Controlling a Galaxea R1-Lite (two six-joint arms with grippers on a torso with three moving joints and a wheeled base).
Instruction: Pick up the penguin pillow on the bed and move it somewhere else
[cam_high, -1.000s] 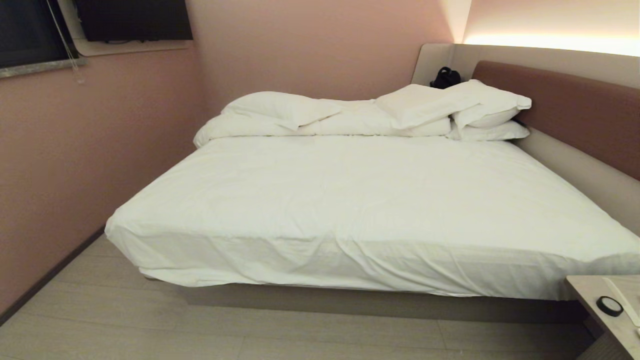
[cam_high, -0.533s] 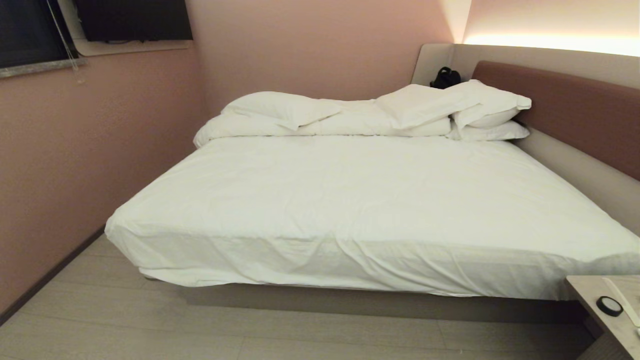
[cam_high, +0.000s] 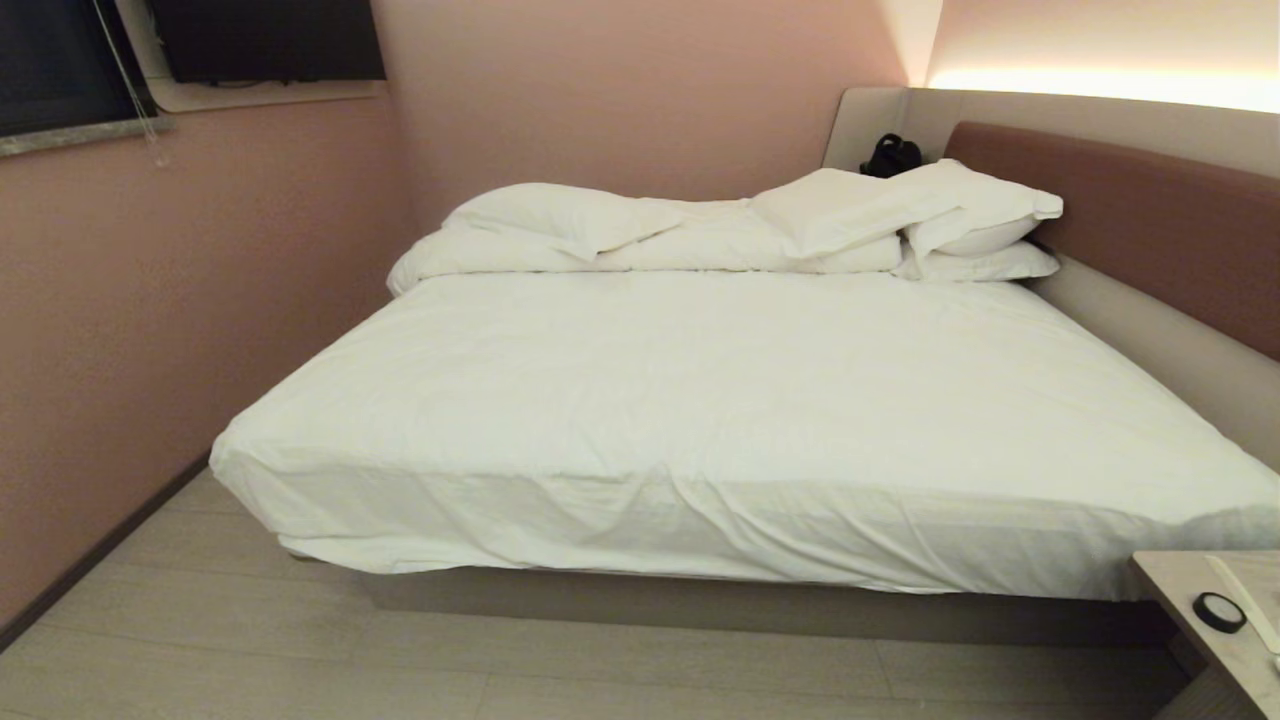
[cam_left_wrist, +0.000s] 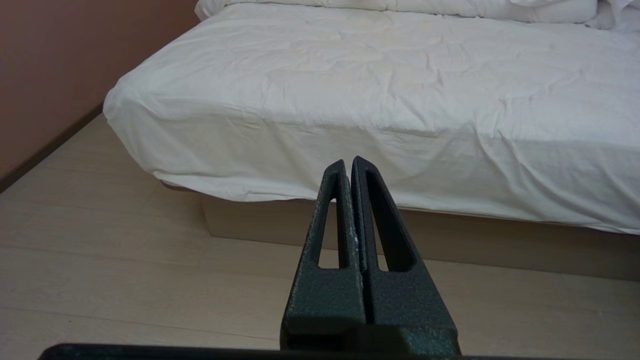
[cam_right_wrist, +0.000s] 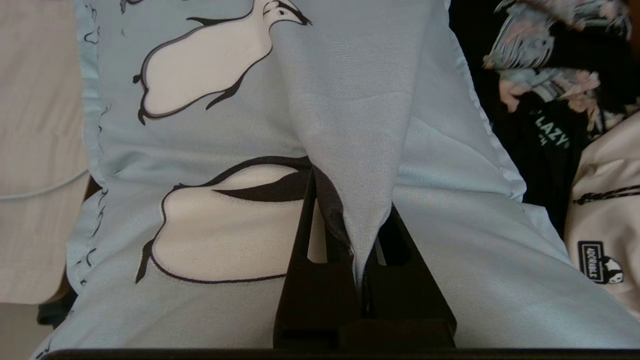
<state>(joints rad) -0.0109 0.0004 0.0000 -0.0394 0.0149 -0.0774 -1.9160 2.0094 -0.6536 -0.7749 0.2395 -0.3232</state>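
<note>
The right gripper (cam_right_wrist: 357, 220) is clamped on a pinched ridge of the light blue fabric penguin pillow (cam_right_wrist: 240, 150), printed w/ black-and-white penguins. The jaws meet on a fold of cover cloth, not the pillow's bulk; likely because the pillow is too thick to span, so a bunched crease gives the narrow fingers purchase. The fold rises straight out from between the fingertips, and the rest of the pillow spreads out beyond and to both sides of the gripper, i.e. in contact and filling most of the right wrist view.

Beside the pillow lie dark patterned clothes (cam_right_wrist: 545, 120) and a cream item w/ a small panda label (cam_right_wrist: 600, 235). In the head view the large bed (cam_high: 760, 400) w/ white sheet, stacked white pillows and brown headboard shows no penguin pillow, so it's off the bed, out of that view.

The left gripper (cam_left_wrist: 348, 167) hangs parked w/ fingers pressed together on nothing, aimed at the bed's near edge above the pale wood floor (cam_left_wrist: 125, 260).

Judgement: carry or set-down phase.
</note>
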